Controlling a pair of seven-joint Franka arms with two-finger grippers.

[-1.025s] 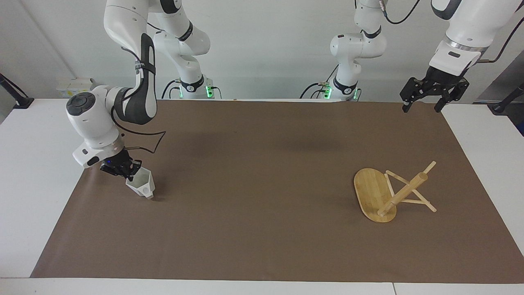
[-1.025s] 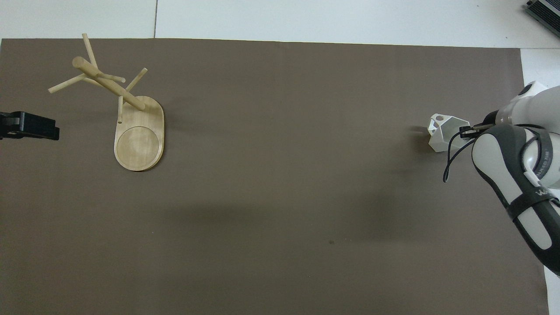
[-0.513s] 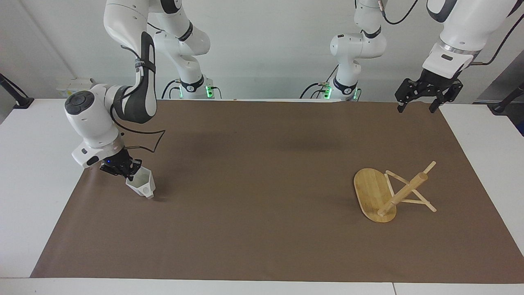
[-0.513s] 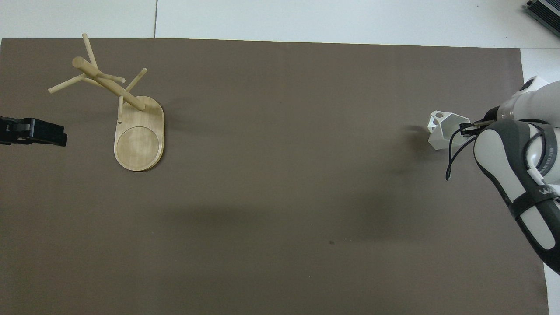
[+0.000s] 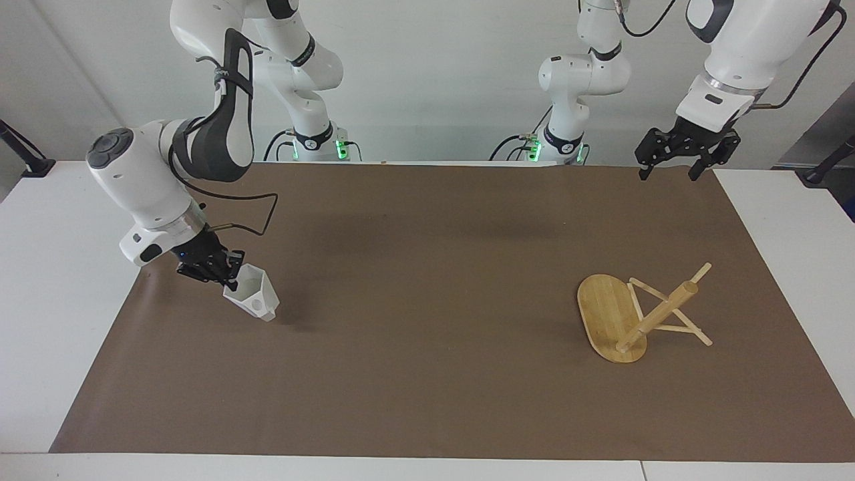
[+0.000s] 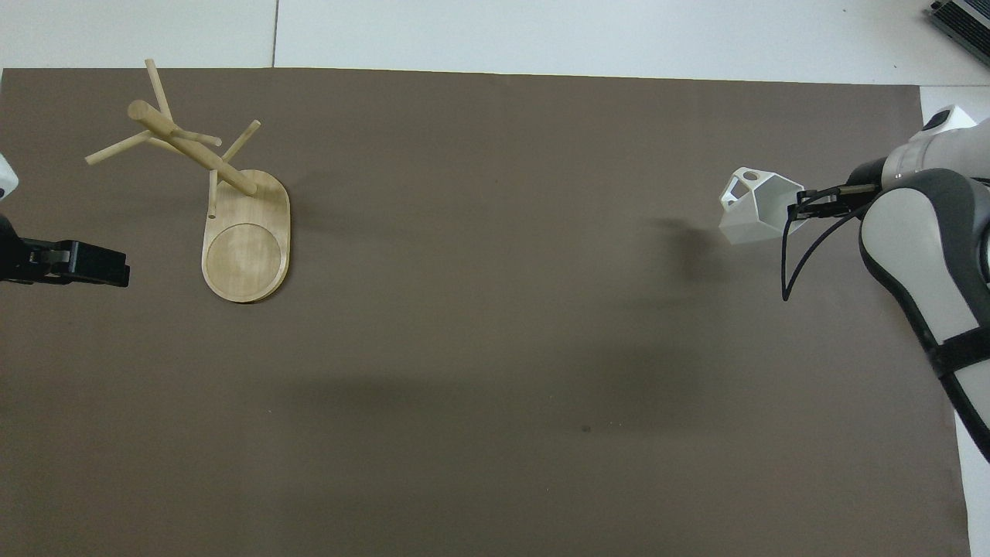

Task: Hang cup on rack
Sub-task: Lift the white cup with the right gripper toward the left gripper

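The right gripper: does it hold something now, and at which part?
Yes. The right gripper is shut on the cup, pinching its rim wall, clear of the mat. The left gripper is open and holds nothing.

The right hand (image 5: 224, 279) grips the cup (image 5: 252, 298), its fingertips hidden against the rim. In the overhead view the left hand (image 6: 73, 264) is cut off by the edge. Both arms' upper links leave the facing view.
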